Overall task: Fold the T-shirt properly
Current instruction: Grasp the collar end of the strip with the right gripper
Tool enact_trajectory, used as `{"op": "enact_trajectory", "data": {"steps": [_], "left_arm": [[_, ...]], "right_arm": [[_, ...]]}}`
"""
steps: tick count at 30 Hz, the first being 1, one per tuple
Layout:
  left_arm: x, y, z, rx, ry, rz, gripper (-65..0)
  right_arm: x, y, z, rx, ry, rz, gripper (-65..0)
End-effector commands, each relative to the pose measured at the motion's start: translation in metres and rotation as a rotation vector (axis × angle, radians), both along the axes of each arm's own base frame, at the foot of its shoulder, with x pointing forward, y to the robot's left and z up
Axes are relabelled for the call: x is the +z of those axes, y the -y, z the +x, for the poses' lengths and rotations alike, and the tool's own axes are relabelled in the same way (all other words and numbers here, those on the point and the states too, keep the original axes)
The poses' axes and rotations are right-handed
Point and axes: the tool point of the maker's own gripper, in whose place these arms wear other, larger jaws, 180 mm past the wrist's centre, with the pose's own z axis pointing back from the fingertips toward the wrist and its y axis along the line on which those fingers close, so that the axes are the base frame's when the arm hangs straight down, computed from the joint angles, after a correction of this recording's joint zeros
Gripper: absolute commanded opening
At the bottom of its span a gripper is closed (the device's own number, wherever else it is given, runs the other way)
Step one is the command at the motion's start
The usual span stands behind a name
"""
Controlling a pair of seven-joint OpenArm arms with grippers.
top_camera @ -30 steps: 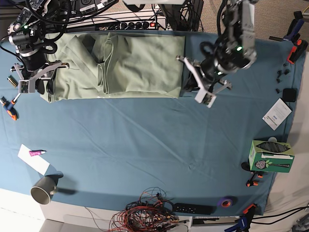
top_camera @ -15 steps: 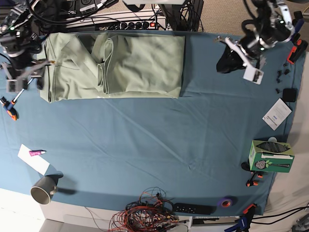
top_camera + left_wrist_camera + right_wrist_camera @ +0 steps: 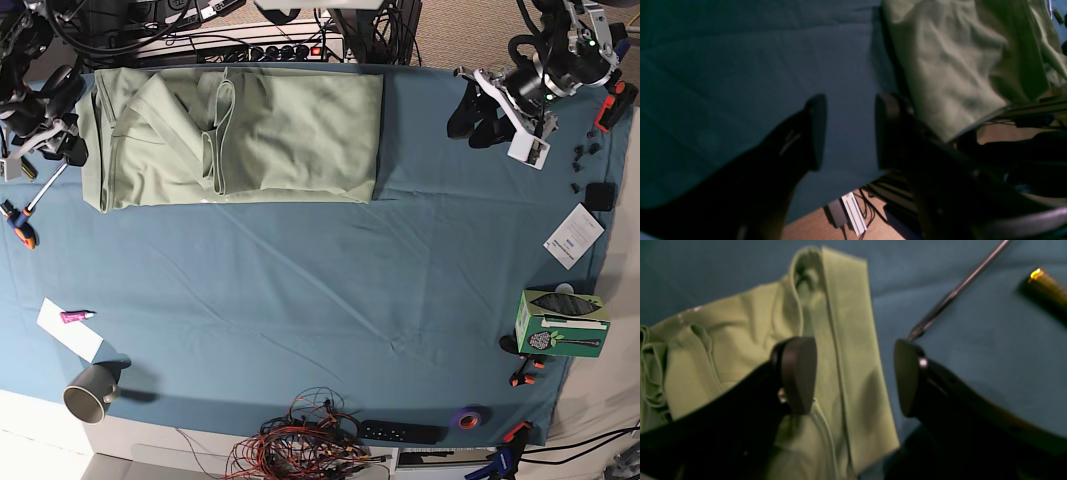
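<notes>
A teal-blue table cloth (image 3: 300, 300) is spread over the whole work surface. At its near left corner a grey mug (image 3: 90, 392) is laid on its side, and just beyond it a white card (image 3: 70, 330) is seen with a pink marker (image 3: 76, 316) resting on it. An orange-handled screwdriver (image 3: 20, 222) is placed at the left edge. A tangle of red and black wires (image 3: 300, 440) is bunched at the near edge, beside a black remote (image 3: 400, 432) and a purple tape roll (image 3: 468, 417). A green box (image 3: 560, 324) is set at the right edge, with a white leaflet (image 3: 573, 236) farther back. A power strip (image 3: 285, 50) is seen behind the table.
</notes>
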Motion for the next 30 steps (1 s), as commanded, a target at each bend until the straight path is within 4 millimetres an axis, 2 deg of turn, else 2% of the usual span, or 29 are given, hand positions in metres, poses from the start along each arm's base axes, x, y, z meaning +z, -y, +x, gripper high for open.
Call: {"op": "enact_trajectory", "data": {"steps": [1,9,15,21,24,30], "left_arm": [[0.009,0.0,0.003,-0.002,0.037,-0.003,-40.1],[0.008,-0.001,0.003,-0.002,0.036,0.003,-40.1],[0.007,-0.003,0.004,0.003,0.033,0.019,-40.1],[0.008,-0.003,0.005,0.005,0.04,0.017,-40.1],[0.008,-0.003,0.005,0.006,0.04,0.016,-40.1],[0.008,-0.003,0.005,0.006,0.041,0.016,-40.1]], "right_arm": [[0.015,0.008,0.009,0.007,0.047,-0.017,-28.0],[-0.002,0.011,0.02,-0.023,0.034,0.077,-27.9],[-0.015,0.0,0.031,0.019,-0.004,0.16,-27.9],[-0.036,-0.026,0.026,0.109,-0.107,0.187,-27.9],[-0.038,-0.038,0.023,0.147,-0.131,0.222,-27.9],[-0.036,-0.033,0.021,0.147,-0.135,0.212,-28.0]]}}
